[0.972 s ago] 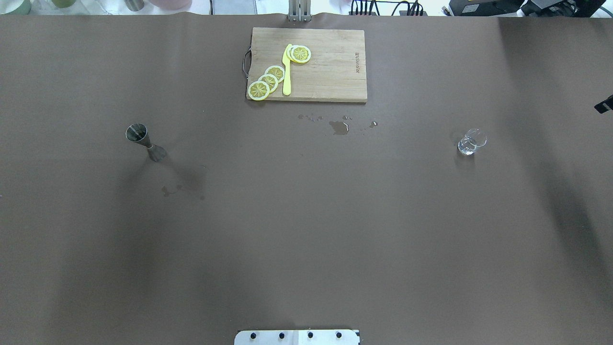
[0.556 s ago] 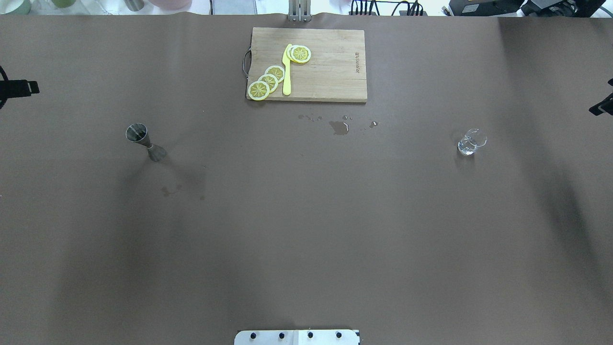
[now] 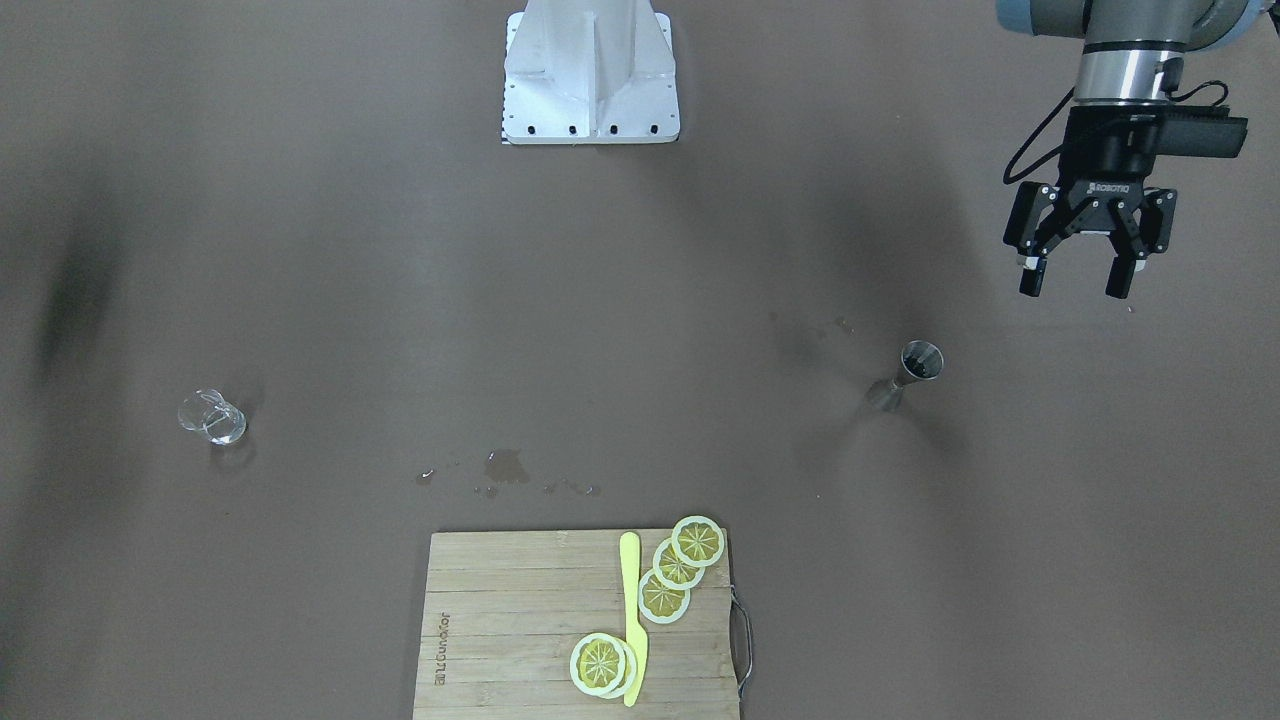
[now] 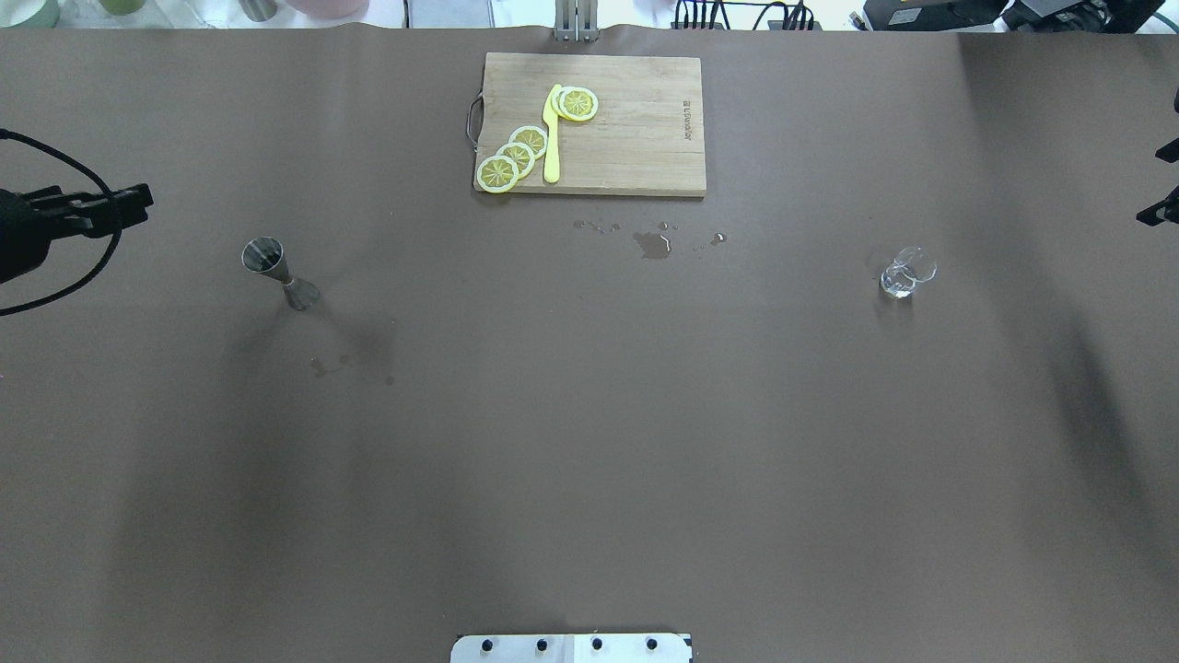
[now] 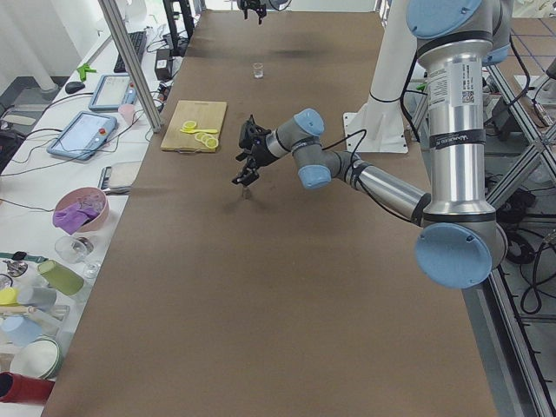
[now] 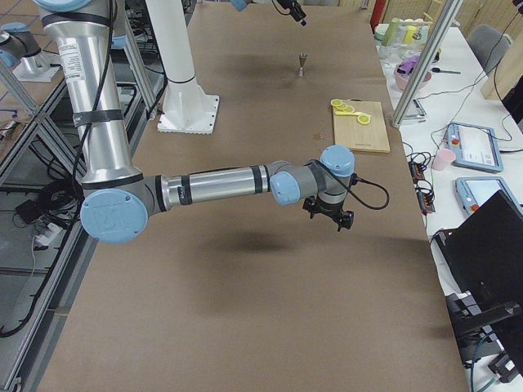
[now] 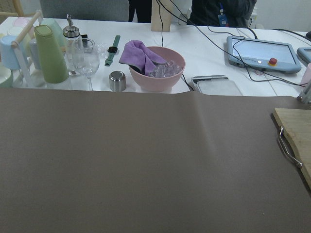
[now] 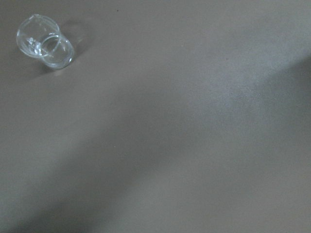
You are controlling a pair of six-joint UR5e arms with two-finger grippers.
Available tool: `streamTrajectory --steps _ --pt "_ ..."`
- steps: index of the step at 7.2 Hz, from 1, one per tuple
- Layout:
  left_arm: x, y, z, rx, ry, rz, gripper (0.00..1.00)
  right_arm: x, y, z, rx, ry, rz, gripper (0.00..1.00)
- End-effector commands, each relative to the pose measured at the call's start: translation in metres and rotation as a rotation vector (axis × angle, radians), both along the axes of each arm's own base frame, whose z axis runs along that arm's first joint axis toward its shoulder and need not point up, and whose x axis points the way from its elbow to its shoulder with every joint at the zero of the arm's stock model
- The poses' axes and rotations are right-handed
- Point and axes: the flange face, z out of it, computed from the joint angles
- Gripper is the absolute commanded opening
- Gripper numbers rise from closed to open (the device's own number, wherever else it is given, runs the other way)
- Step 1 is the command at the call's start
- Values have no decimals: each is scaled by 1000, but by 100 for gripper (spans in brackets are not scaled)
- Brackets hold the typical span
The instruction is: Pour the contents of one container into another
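The clear glass cup (image 4: pixel 907 273) stands upright on the brown table's right half, also seen in the front view (image 3: pixel 212 417) and at the top left of the right wrist view (image 8: pixel 46 42). The metal jigger (image 4: pixel 279 272) stands upright on the left half (image 3: pixel 910 372). My left gripper (image 3: pixel 1075 275) hangs open and empty above the table, outward of the jigger and a little nearer the base. Of my right gripper (image 4: pixel 1162 184), only two separated black fingertips show at the overhead view's right edge, well apart from the cup; it holds nothing.
A wooden cutting board (image 4: pixel 636 129) with lemon slices and a yellow knife lies at the far middle. Wet spots (image 4: pixel 652 244) sit just in front of it. Beyond the far edge, a side bench holds a pink bowl (image 7: pixel 156 68), cups and glasses.
My left arm has come in from the overhead view's left edge and moved toward the jigger. The right gripper's tips shifted slightly at the right edge. Cup and jigger have not moved.
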Motion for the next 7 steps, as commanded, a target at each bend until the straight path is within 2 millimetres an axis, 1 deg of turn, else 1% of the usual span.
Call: streamTrajectory --steps 1,2,3,4,5,6,7 --pt "34 23 4 47 -22 -69 98 -3 1 4 59 -8 -76 100" --pt "45 39 11 76 -36 -108 98 -3 1 1 79 -18 -95 100" --pt "56 51 18 111 -50 -133 98 -7 4 -4 53 -88 -105 100" --pt "67 59 26 141 -51 -165 98 -10 3 -16 31 -115 -80 100" --pt "81 71 34 189 -58 -204 98 -17 -5 -29 33 -126 -65 100" --pt "93 84 37 229 -81 -240 98 -33 -9 -35 13 -142 -64 100" --pt "101 94 37 256 -89 -263 98 -49 -6 -42 -44 -161 -43 100"
